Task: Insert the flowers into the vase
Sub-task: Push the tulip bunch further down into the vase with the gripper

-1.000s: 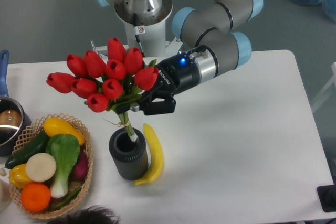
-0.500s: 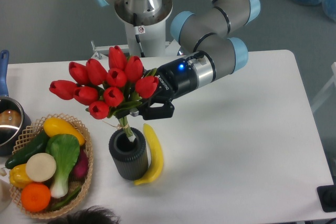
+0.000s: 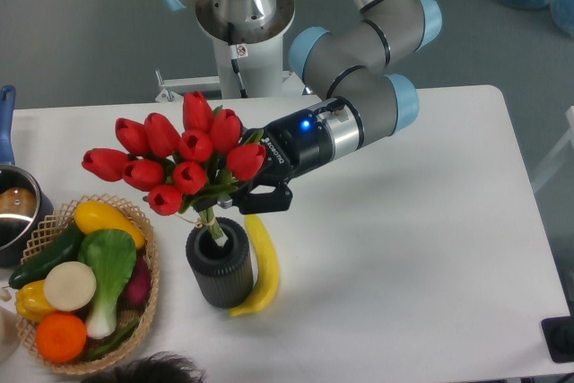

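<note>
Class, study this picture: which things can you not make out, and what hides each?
- Fingertips of the gripper: covered by the flowers.
- Pot: cut by the left edge.
- Dark object: cut by the right edge.

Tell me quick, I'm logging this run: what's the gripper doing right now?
Gripper: closed on the flowers, holding the bunch by its stems, whose ends reach into the mouth of the vase.
</note>
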